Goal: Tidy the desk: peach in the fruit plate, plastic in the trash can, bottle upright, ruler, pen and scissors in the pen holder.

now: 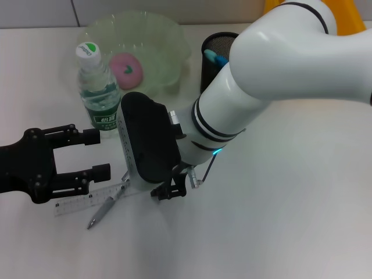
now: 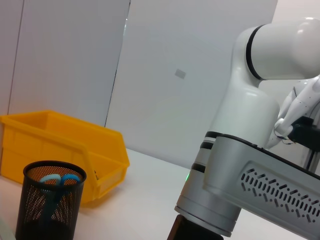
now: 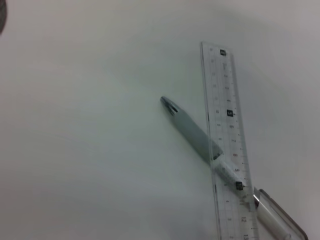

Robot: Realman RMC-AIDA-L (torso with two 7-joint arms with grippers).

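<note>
The right gripper (image 1: 172, 189) hangs low over the white table (image 1: 290, 221), just right of the silver metal pen (image 1: 106, 208) and the clear plastic ruler (image 1: 75, 204); its fingers are mostly hidden under the wrist, so I cannot tell whether they are apart or together. In the right wrist view the ruler (image 3: 228, 145) lies across the pen (image 3: 192, 132), the two touching where they cross. To the left, the black left gripper (image 1: 96, 154) hovers with its fingers spread wide, holding nothing, just near of the clear plastic water bottle (image 1: 97, 93), which stands upright with its white cap on. Farther back sits the pale green translucent fruit plate (image 1: 168, 40) with the pink peach (image 1: 127, 68) inside. Right of it stands the black mesh pen holder (image 1: 210, 58), blue-handled scissors (image 2: 59, 181) already in it. Beyond is a yellow plastic bin (image 2: 65, 145).
</note>
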